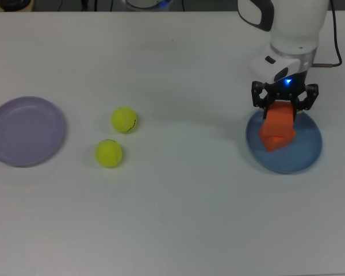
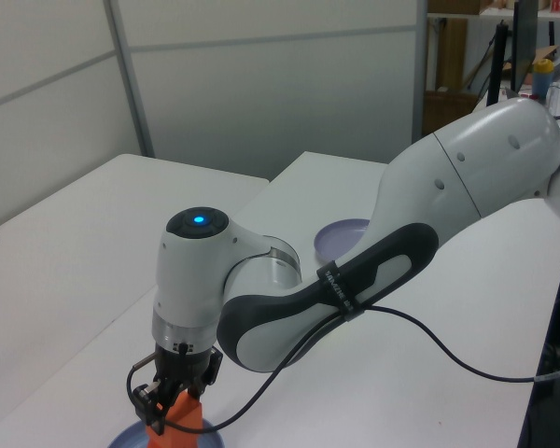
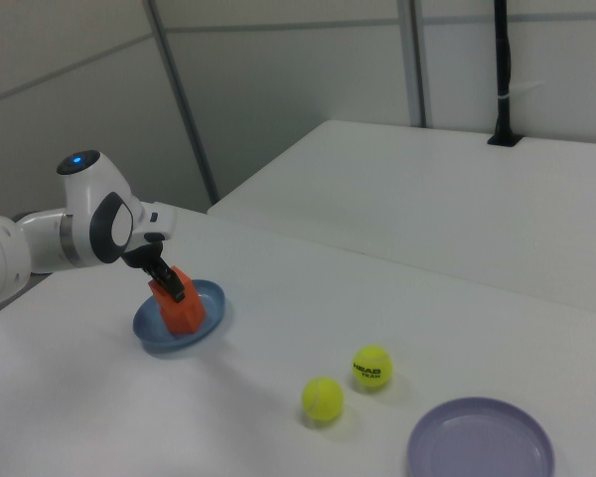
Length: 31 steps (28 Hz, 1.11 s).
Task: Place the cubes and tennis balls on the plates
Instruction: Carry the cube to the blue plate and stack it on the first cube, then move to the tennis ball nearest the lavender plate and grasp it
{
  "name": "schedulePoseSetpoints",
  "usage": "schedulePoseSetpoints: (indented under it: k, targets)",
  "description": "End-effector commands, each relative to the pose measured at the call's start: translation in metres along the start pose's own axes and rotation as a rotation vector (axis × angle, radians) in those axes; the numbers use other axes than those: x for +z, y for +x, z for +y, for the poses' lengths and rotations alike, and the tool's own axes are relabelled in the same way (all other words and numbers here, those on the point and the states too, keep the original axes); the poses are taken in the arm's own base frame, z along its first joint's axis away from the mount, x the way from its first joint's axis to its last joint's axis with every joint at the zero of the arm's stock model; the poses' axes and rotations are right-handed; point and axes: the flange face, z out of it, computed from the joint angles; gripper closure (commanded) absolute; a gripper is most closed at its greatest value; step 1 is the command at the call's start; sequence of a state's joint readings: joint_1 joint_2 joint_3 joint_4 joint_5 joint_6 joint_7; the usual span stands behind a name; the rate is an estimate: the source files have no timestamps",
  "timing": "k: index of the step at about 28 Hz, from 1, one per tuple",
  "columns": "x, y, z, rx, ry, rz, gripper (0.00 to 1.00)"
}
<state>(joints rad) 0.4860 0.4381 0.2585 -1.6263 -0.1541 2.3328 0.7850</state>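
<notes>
Pointing down, end effector clamps top cube w/ blue plate below.

Top view looks straight down; left and right views face opposite ends.

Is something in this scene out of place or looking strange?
Mostly tidy. One oddity: on the blue plate, the gripper holds one orange cube stacked askew over the other cube instead of beside it.

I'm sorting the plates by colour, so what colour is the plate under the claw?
Medium blue. The plate shows best in the top view.
</notes>
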Motion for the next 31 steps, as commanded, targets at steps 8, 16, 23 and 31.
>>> schedulePoseSetpoints:
  k: [8,16,23,31]
  targets:
    - [-0.085,0.01,0.011,0.026,-0.014,0.06,0.0]
    - [-0.125,0.038,0.082,0.093,-0.037,-0.039,0.0]
    - [-0.122,0.047,0.156,0.118,-0.098,-0.082,0.0]
    - [-0.095,0.06,0.242,0.131,-0.145,-0.157,0.0]
